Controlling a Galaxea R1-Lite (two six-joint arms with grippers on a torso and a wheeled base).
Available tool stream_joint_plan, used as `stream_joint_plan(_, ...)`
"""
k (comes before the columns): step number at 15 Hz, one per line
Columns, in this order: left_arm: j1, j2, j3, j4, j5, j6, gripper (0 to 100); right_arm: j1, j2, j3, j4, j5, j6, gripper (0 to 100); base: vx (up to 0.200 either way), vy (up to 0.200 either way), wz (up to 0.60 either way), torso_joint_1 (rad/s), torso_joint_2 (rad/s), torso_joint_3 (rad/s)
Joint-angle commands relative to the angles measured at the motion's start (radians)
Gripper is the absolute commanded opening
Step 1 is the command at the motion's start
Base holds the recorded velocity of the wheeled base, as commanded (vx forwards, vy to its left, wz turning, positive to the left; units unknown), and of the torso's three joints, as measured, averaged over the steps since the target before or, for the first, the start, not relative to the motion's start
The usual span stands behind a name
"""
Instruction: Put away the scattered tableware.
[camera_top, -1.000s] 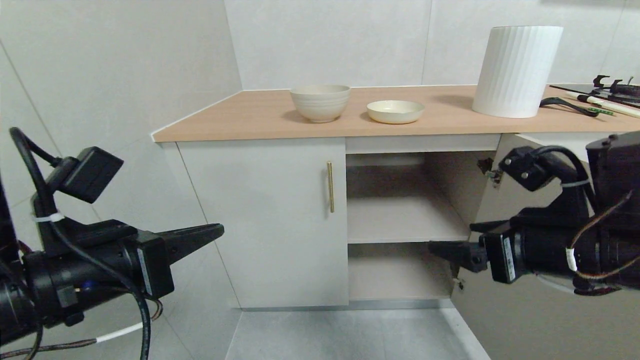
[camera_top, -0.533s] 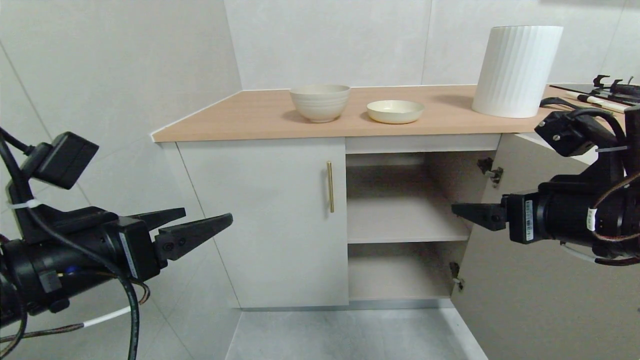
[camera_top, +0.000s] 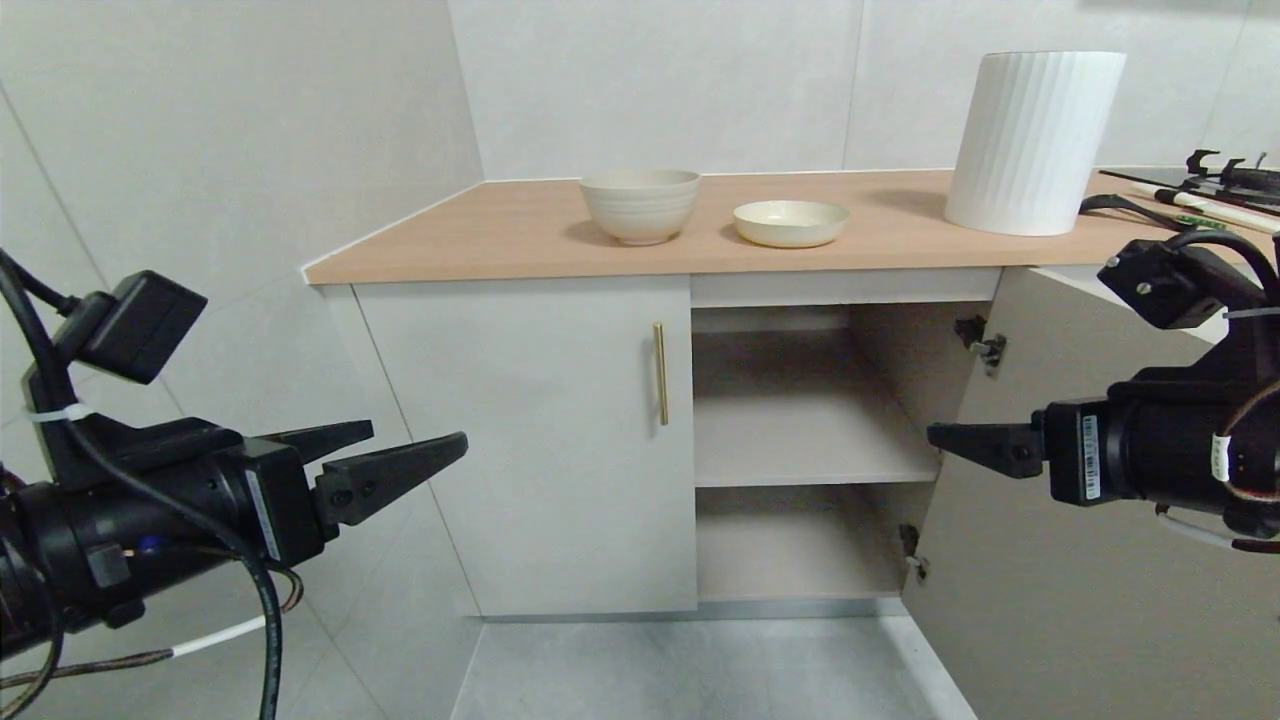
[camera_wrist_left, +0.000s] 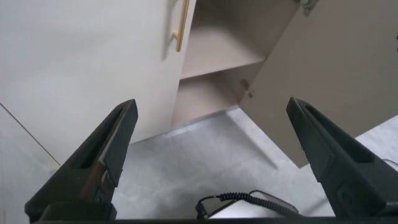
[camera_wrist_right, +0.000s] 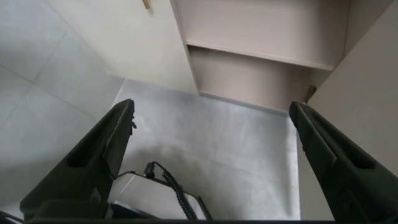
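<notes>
Mostly tiled walls (camera_top: 250, 130), wooden countertop (camera_top: 480, 240), bowl (camera_top: 640, 205), plate (camera_top: 791, 222), open cabinet (camera_top: 800, 440) beneath

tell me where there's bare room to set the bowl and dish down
Both shelves in the open cabinet are bare: middle shelf and bottom shelf. On the countertop, free patches lie left of the bowl and between dish and white canister. Crowded: utensils right of the canister.

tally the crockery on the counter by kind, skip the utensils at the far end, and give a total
deep bowl: 1
shallow dish: 1
tall ribbed white canister: 1
total: 3
</notes>
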Motion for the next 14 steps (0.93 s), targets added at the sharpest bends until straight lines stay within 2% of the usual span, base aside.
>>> stream_joint_plan(1,0.0,0.005,-0.002,-0.001,0.0,0.0,100,0.001,0.014,0.001,-0.013,0.0,0.001,100,0.2,0.0,0.0,0.007,0.0,0.007)
stream_joint_plan(14,0.0,0.02,-0.004,-0.002,-0.003,-0.001,100,-0.001,0.017,0.062,-0.025,0.043,-0.009,100,0.2,0.0,0.0,0.003,0.0,0.002)
